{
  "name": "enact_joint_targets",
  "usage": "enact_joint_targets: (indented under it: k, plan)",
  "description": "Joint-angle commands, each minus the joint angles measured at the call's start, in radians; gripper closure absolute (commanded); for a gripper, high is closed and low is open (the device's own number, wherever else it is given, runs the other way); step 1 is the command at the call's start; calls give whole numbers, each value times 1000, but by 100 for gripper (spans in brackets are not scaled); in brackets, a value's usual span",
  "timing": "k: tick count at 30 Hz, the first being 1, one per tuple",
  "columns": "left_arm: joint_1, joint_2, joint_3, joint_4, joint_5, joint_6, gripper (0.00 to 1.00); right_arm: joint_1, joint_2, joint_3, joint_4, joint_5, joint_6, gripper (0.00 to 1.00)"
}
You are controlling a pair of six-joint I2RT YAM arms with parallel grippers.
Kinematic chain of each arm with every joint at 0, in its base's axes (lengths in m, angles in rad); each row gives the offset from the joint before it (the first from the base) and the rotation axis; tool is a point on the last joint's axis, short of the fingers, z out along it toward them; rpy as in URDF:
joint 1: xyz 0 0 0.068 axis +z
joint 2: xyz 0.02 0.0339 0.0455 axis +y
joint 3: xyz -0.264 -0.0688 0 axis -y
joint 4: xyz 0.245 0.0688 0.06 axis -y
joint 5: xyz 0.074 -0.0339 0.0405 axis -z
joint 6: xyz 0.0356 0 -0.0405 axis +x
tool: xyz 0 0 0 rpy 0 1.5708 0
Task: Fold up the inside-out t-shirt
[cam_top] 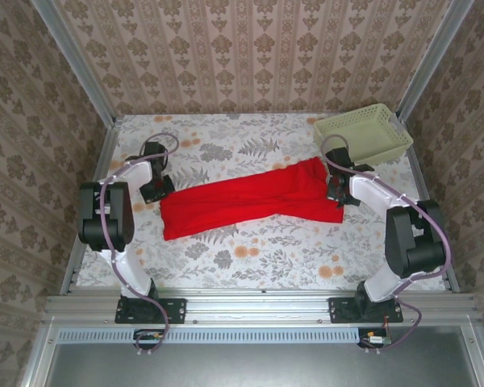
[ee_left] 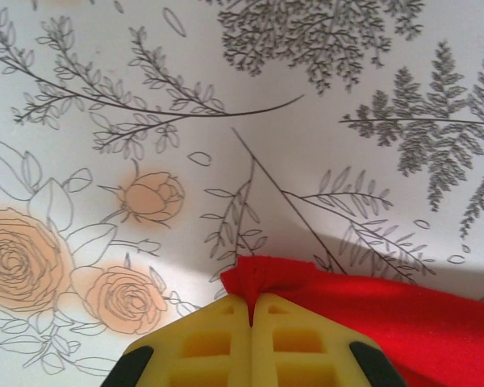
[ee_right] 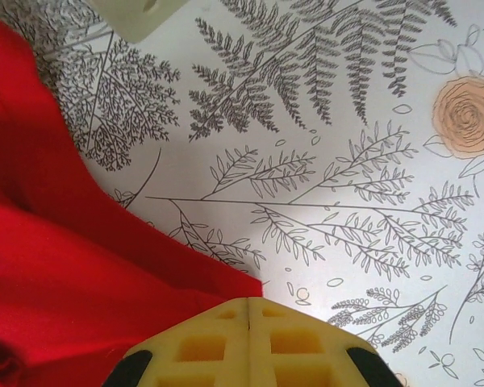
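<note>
The inside-out t-shirt (cam_top: 250, 200) is a plain red cloth pulled into a long, loosely folded band across the middle of the table. My left gripper (cam_top: 157, 189) is at the band's left end. In the left wrist view its yellow fingers (ee_left: 202, 347) are shut on a bunched bit of the red hem (ee_left: 266, 274). My right gripper (cam_top: 339, 193) is at the band's right end. Its fingers (ee_right: 306, 347) are shut, with a corner of the t-shirt (ee_right: 64, 266) running in under their tips. Both grippers (ee_left: 250, 300) (ee_right: 249, 302) are low over the tabletop.
A pale green basket (cam_top: 363, 133) stands at the back right, just behind the right gripper, and its corner (ee_right: 133, 14) shows in the right wrist view. The floral tablecloth (cam_top: 250, 258) lies bare in front of the shirt. Metal rails edge the table.
</note>
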Motion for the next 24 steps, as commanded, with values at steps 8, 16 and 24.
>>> enact_joint_targets:
  k: [8,16,24]
  plan:
    - [14,-57,1,-49,-3,21,75,15,15,3,-35,12,15,80]
    - [-57,-481,-251,-83,-31,-37,34,-22,-125,-34,-58,-116,-31,41]
    - [-297,-783,-526,-106,-11,-226,29,-78,-235,-205,38,-331,-9,32]
